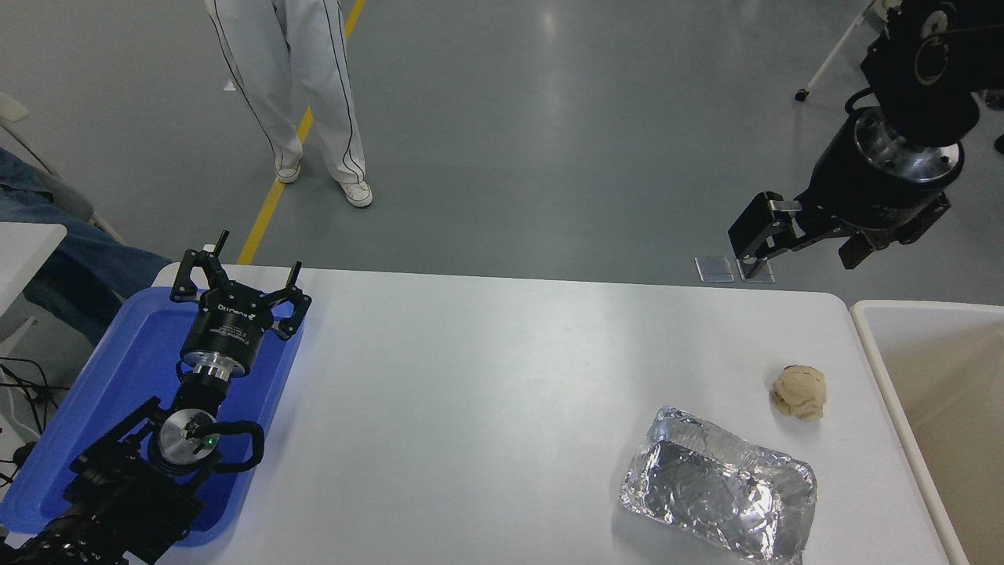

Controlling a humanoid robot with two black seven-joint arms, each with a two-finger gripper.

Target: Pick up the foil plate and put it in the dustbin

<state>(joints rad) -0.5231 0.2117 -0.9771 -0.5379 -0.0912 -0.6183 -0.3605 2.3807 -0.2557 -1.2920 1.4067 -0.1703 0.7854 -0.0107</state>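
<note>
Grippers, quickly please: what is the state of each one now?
Left black gripper: open, empty, above the flat blue tray.
Right black gripper: open, empty, raised beyond the white table.

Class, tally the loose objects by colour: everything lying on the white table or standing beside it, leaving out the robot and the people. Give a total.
Silver: 1, the foil plate
Tan: 1, the paper ball
Blue: 1, the tray
Cream: 1, the dustbin
Total: 4
</note>
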